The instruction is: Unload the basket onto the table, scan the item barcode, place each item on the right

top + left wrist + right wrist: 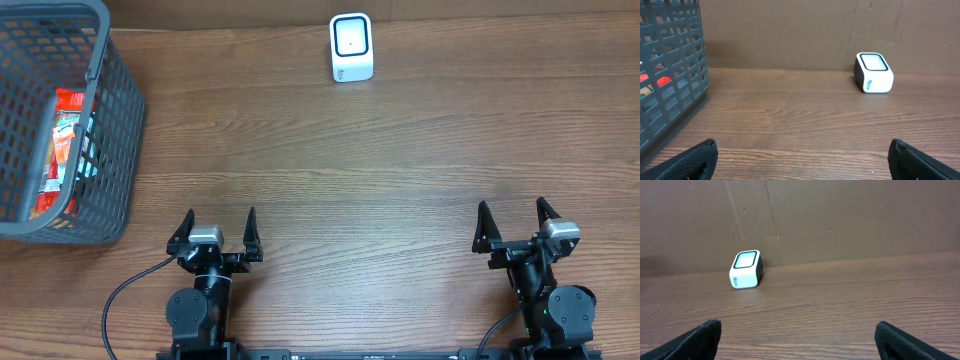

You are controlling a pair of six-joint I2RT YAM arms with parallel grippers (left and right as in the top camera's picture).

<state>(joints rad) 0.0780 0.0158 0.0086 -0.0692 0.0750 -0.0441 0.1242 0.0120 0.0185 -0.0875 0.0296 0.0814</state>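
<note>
A white barcode scanner with a dark window stands at the back of the wooden table, seen also in the left wrist view and the right wrist view. An orange and red packaged item lies inside the grey basket at the far left; red bits of the item show through the basket mesh. My left gripper is open near the front edge, with nothing between its fingers. My right gripper is open at the front right, also holding nothing.
A brown cardboard wall runs along the back of the table behind the scanner. Bare wood lies between the grippers and the scanner.
</note>
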